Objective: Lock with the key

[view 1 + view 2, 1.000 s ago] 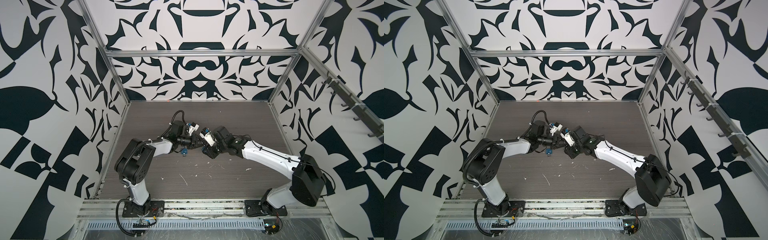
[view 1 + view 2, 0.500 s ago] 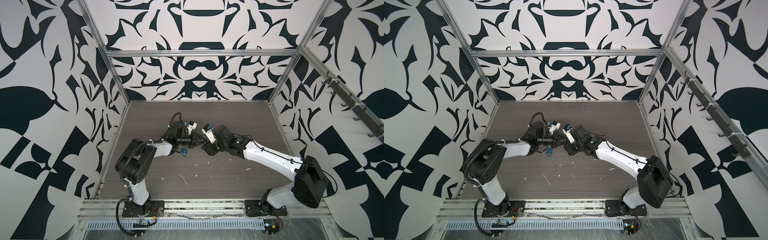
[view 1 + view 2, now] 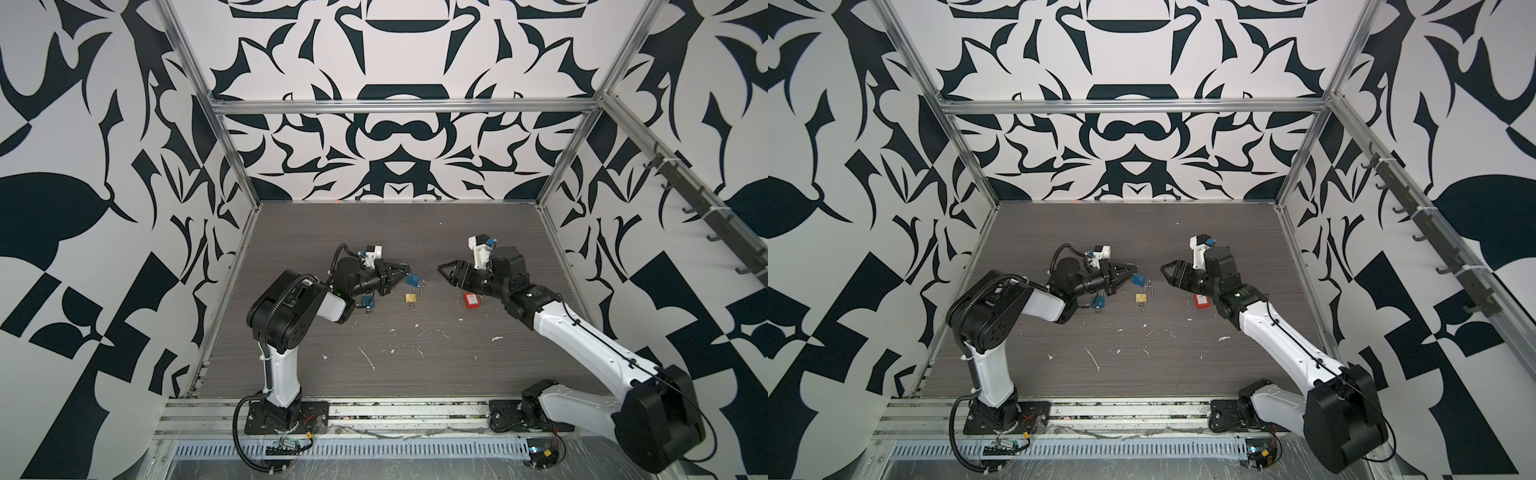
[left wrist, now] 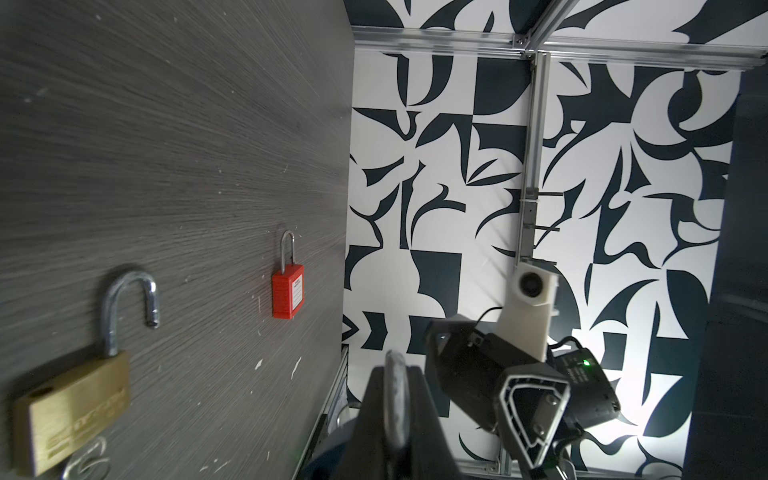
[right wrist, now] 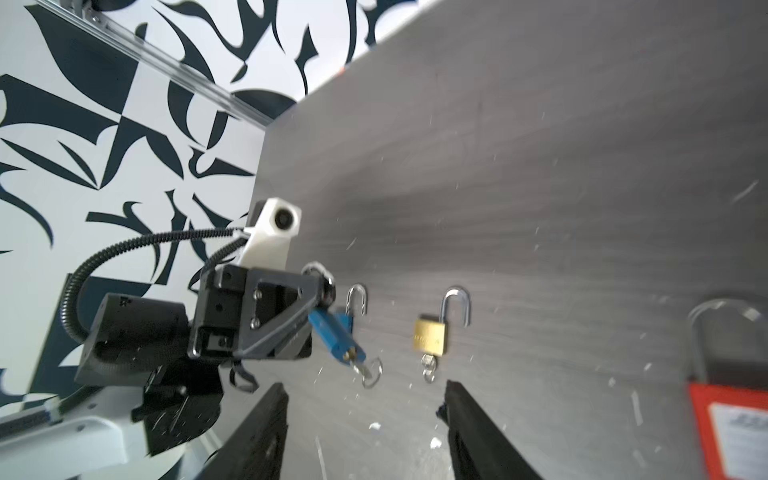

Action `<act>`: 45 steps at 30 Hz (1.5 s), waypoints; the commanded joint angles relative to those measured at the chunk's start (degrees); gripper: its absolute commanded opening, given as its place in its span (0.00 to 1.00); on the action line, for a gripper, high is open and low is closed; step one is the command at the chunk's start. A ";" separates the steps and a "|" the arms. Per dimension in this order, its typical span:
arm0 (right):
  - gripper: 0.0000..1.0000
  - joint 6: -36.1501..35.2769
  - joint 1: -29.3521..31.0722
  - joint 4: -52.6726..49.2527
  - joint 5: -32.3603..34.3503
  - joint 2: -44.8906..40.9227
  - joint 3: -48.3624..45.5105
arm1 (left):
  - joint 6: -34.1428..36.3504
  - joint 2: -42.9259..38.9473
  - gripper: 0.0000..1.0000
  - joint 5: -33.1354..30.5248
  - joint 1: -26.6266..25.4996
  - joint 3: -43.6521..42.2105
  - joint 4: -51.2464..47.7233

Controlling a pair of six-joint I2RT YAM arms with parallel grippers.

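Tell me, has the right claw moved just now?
Yes. The right gripper drew back rightward, away from the brass padlock toward the red padlock.

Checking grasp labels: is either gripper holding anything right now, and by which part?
The left gripper is shut on the blue padlock, pinching its shackle; the right gripper is open and empty.

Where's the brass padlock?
In both top views the brass padlock lies on the table, right of the left gripper, with the red padlock farther right.
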 commanded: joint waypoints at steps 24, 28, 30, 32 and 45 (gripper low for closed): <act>0.60 49.03 2.29 53.47 -11.57 6.13 -12.61 | 2.62 -3.63 0.00 0.42 -0.65 -0.62 3.17; 0.60 49.41 2.69 55.17 -12.21 6.23 -12.42 | 2.68 -3.34 0.00 0.60 -0.67 -0.33 3.11; 0.61 49.44 3.19 55.04 -12.15 6.05 -12.17 | 2.63 -3.30 0.00 0.80 -0.63 -0.05 3.08; 0.61 50.24 4.26 56.73 -12.81 7.23 -11.50 | 2.74 -3.45 0.00 0.74 -0.67 0.10 3.00; 0.61 55.42 9.32 68.33 -10.70 16.36 -12.19 | 5.67 -6.66 0.00 1.37 -0.67 0.63 -1.40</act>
